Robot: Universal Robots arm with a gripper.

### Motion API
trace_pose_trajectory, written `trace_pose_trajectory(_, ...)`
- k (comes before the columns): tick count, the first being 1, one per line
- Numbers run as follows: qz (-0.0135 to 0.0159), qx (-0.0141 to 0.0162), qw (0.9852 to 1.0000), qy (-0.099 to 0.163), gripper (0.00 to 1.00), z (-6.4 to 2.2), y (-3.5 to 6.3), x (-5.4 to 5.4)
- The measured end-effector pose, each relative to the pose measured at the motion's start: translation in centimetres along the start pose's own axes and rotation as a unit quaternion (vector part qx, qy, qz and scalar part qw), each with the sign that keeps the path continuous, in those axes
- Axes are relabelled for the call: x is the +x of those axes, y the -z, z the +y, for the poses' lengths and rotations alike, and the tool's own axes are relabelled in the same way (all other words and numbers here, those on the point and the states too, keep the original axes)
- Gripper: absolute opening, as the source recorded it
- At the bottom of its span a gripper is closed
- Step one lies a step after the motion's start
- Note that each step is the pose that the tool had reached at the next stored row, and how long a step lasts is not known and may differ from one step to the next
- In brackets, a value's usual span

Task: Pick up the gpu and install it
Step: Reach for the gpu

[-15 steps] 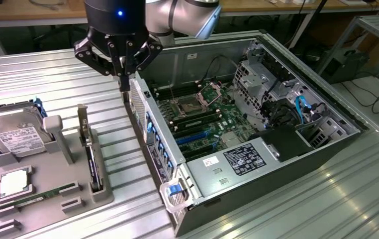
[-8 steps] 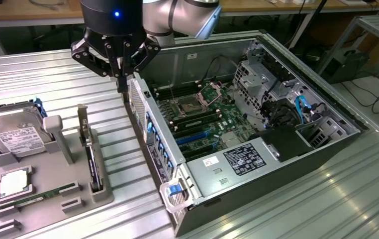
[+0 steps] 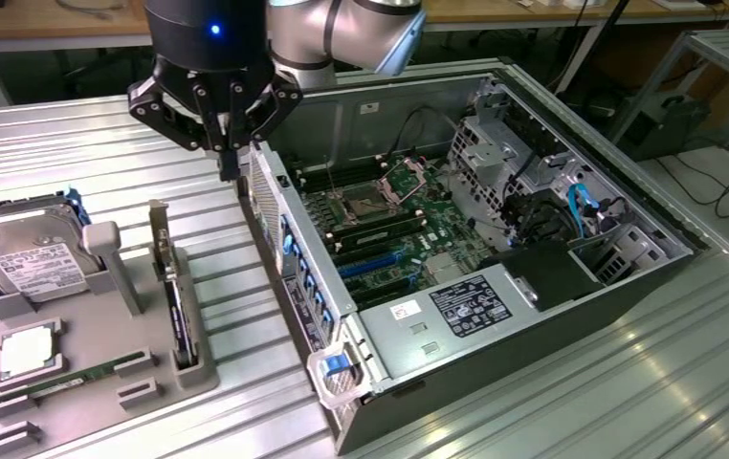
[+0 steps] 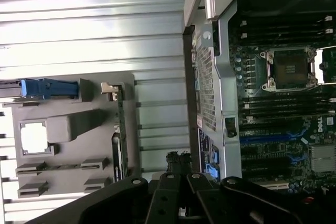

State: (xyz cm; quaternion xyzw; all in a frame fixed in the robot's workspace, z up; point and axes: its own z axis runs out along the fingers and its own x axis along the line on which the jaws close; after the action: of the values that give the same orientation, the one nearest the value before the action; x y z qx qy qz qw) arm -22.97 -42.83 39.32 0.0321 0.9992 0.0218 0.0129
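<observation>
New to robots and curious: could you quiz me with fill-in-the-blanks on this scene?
The thin dark gpu card with a silver bracket stands upright in the grey ___. The black gripper hangs empty by the open black computer ___. The boxy silver hard drive lies toward the exterior view's ___ of it.
Missing: tray; case; left.

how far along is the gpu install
Nothing done yet: the gpu stands in its slot on the gray holder, untouched. The gripper holds nothing, hanging shut above the table between the holder and the open pc case. Pickup and install are both left.
</observation>
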Motion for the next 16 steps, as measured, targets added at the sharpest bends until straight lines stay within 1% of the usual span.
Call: trace_pose_trajectory(16, 0.0001, 0.0000, 1.0000, 0.002, 0.11, -0.93, 0.07, 1.2)
